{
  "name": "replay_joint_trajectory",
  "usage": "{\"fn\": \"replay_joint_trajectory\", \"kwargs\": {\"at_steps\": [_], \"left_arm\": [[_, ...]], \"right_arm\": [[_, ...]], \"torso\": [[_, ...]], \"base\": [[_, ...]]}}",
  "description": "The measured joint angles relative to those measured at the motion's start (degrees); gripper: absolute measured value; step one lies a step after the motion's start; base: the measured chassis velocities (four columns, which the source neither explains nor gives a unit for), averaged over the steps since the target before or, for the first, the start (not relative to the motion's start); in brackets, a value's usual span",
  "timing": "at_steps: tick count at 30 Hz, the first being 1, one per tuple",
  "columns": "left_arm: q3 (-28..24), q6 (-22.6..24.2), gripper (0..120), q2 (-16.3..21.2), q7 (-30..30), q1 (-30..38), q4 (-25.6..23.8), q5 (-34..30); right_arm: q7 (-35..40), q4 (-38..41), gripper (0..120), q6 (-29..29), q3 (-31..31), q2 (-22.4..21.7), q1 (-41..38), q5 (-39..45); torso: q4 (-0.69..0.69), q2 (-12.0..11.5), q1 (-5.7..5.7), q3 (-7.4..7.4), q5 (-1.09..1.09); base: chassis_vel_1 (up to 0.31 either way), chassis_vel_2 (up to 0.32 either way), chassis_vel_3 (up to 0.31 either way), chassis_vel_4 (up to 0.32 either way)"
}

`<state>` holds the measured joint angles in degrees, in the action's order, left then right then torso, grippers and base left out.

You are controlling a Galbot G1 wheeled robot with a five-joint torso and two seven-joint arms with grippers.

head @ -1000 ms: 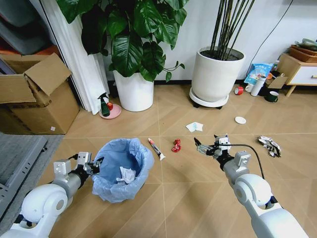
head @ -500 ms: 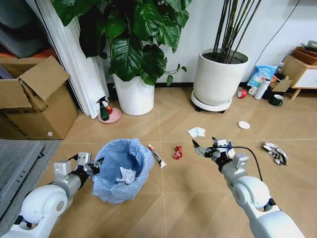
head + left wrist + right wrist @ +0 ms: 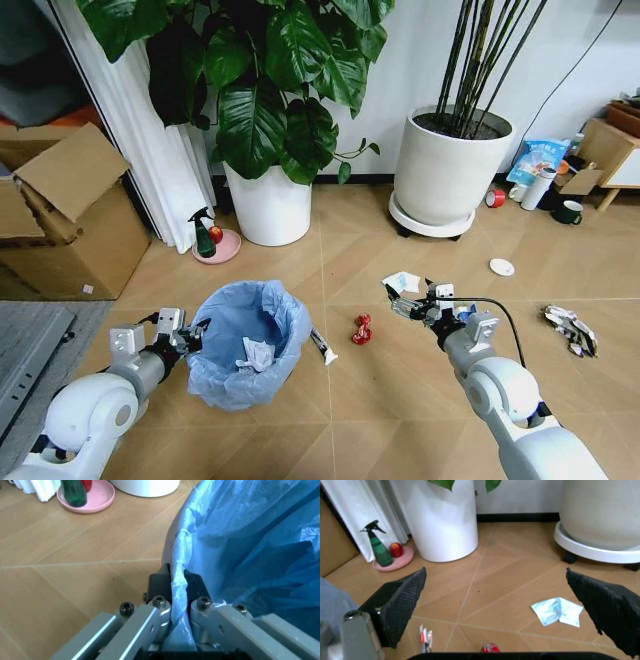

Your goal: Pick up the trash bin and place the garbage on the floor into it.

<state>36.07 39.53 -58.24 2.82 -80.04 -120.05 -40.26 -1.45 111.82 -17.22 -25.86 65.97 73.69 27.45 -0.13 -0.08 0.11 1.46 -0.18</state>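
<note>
My left pincer (image 3: 172,605) is clamped on the bin (image 3: 245,343) rim through its slippery, crinkly bag; the bin looks light. My right pincer (image 3: 408,304) hangs wide apart above the floor (image 3: 380,400), near a soft tissue (image 3: 402,282) and red wrapper (image 3: 361,329), best pinched mid-crumple.

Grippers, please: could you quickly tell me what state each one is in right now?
Left gripper: shut on the rim of the trash bin, pinching its blue bag.
Right gripper: open, holding nothing, above the floor near the red wrapper.
</note>
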Motion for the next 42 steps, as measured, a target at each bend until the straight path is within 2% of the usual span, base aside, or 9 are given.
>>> {"fn": "replay_joint_trajectory", "kwargs": {"at_steps": [29,36,39,40,42], "left_arm": [[0.82,-0.13,0,-0.14,-0.28,0.06,0.95,0.36],[1.09,-0.14,0,-0.13,-0.58,0.04,1.11,0.23],[1.25,-0.14,0,0.20,-0.75,0.49,1.71,-0.07],[1.25,-0.14,0,0.20,-0.75,0.49,1.71,-0.07],[1.02,-0.14,0,0.63,-0.88,1.01,2.19,-0.44]], "right_arm": [[-1.45,-0.55,100,0.50,-0.18,0.13,0.80,-0.60],[-7.33,-3.93,100,2.49,4.09,-3.93,0.62,-4.25],[-10.03,-8.37,100,4.81,10.78,-7.95,-1.46,-6.07],[-10.03,-8.37,100,4.81,10.78,-7.95,-1.46,-6.07],[-11.79,-10.51,100,5.25,14.93,-9.92,-2.57,-6.15]], "torso": [[0.00,0.00,0.00,0.00,0.00],[-0.02,0.00,0.01,0.01,-0.01],[0.01,0.00,0.00,0.00,0.00],[0.01,0.00,0.00,0.00,0.00],[-0.02,0.00,0.00,-0.01,0.00]], "base": [[-0.130,0.126,0.129,-0.125],[-0.090,0.075,0.072,-0.086],[0.000,0.000,0.000,0.000],[0.000,0.000,0.000,0.000],[0.000,0.000,0.000,0.000]]}}
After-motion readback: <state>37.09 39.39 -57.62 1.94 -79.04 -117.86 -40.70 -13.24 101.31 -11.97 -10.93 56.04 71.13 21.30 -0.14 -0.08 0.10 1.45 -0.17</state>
